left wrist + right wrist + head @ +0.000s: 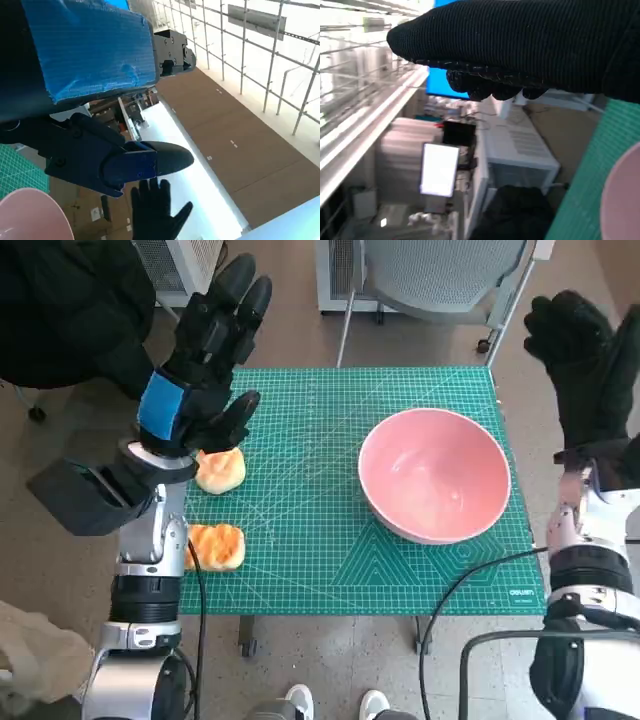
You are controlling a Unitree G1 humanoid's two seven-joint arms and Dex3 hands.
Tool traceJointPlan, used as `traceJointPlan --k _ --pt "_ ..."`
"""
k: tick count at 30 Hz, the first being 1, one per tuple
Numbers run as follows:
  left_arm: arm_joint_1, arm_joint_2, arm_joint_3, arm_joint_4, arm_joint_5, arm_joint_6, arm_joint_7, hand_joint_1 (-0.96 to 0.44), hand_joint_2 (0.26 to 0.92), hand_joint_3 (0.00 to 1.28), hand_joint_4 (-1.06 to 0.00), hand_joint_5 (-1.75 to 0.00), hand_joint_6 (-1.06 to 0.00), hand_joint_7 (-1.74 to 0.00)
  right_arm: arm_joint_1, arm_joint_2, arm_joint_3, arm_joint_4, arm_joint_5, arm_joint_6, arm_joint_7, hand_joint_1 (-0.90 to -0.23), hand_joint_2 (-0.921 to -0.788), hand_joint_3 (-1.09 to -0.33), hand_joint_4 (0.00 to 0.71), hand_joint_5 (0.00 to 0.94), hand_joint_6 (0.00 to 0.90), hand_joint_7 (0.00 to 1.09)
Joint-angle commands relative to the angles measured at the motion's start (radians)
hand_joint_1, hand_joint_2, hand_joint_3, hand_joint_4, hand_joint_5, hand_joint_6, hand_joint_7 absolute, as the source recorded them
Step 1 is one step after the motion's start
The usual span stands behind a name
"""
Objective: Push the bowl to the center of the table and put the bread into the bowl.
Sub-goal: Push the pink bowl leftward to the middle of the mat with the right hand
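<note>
Two pieces of bread on the green cutting mat [300, 540], both at the left side of the frame: one bread roll [222, 470] just under the left hand [205, 350], partly covered by the wrist, and a second bread [214, 546] lower, beside the left forearm. Pink bowl [435, 476] at the right part of the mat, upright, well apart from both breads. Left hand raised above the upper left of the mat, fingers spread and holding nothing, not touching the roll. Right hand [585, 360] lifted at the right edge of the frame, beyond the mat and to the upper right of the bowl, fingers together, nothing in it, not touching the bowl.
</note>
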Motion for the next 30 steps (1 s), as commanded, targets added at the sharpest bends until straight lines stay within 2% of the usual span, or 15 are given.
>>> traceJointPlan --k 1,8,13,17,27,30 --pt "0.018 0.005 0.004 -0.007 -0.006 0.000 -0.006 -0.66 0.921 0.50 -0.06 0.00 0.00 -0.30 0.042 -0.004 -0.004 0.027 -0.027 0.037 -0.025 -0.703 -0.921 -0.768 0.149 0.008 0.274 0.03" --pt "0.025 0.008 0.006 -0.022 -0.010 0.010 -0.005 -0.66 0.921 0.50 -0.06 0.00 0.00 -0.30 0.060 -0.007 0.003 0.038 -0.066 0.065 -0.059 -0.711 -0.921 -0.807 0.152 0.006 0.271 0.03" --pt "0.032 0.010 0.007 -0.033 -0.012 0.014 -0.004 -0.66 0.921 0.50 -0.06 0.00 0.00 -0.30 0.076 -0.007 0.019 0.045 -0.109 0.089 -0.106 -0.728 -0.921 -0.844 0.178 0.015 0.274 0.03" --pt "0.036 0.012 0.008 -0.044 -0.012 0.020 -0.003 -0.66 0.921 0.51 -0.05 0.00 0.00 -0.30 0.083 -0.005 0.025 0.047 -0.131 0.107 -0.134 -0.733 -0.921 -0.877 0.199 0.020 0.285 0.03" --pt "0.049 0.017 0.013 -0.064 -0.016 0.031 -0.003 -0.66 0.921 0.51 -0.05 0.00 0.00 -0.29 0.100 0.010 0.026 0.052 -0.156 0.135 -0.167 -0.739 -0.921 -0.914 0.234 0.025 0.334 0.05" --pt "0.054 0.020 0.015 -0.073 -0.018 0.035 -0.003 -0.66 0.921 0.51 -0.05 0.00 0.00 -0.29 0.105 0.014 0.020 0.054 -0.155 0.143 -0.168 -0.752 -0.921 -0.915 0.239 0.023 0.343 0.06"
